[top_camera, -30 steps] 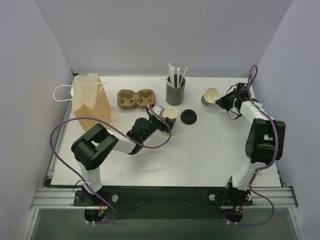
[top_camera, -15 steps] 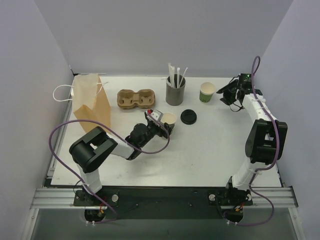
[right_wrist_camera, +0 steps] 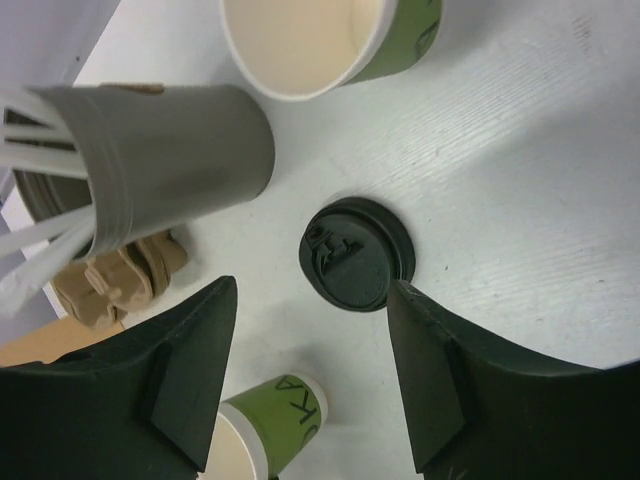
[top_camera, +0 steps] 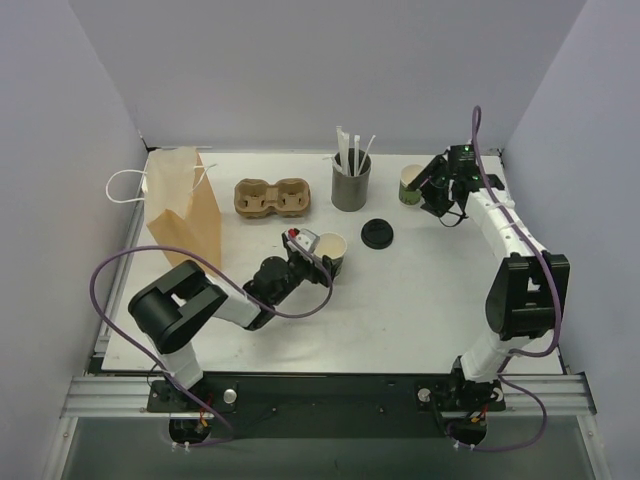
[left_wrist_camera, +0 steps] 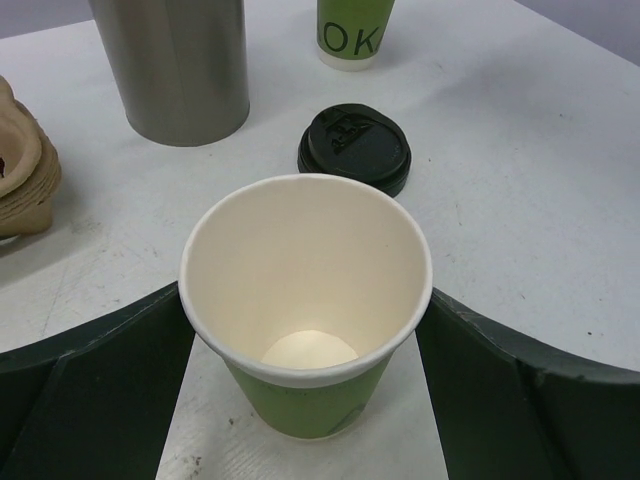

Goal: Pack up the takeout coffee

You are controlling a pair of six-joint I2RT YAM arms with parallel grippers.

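- Since a second ago your right arm has swung inward, and the right pincer point(right_wrist_camera: 310, 290) has let go of the second cup point(top_camera: 411, 184), which now stands upright just beside it. Your left arm has drawn its open cup point(left_wrist_camera: 300, 255) back toward the bases, away from the black lid point(left_wrist_camera: 354, 148).
- The takeout coffee is not yet assembled. No cup wears the black lid, which lies flat on the worktop point(top_camera: 420, 290), near the straw holder point(left_wrist_camera: 175, 65). I judge the open cup to be its body.
- The right pincer is spread and empty, and it is sighted on the black lid.
- The left pincer point(left_wrist_camera: 307, 300) is spread wide and meets the open cup's rim on both sides. You cannot tell whether it presses.
- The step in hand, by my judgement, is lifting the lid. Descend straight, clear of the straw holder and the second cup. Pinch across the raised rim, since the lid lies low.
- Keep the open cup upright and unsqueezed, and seat the lid level.
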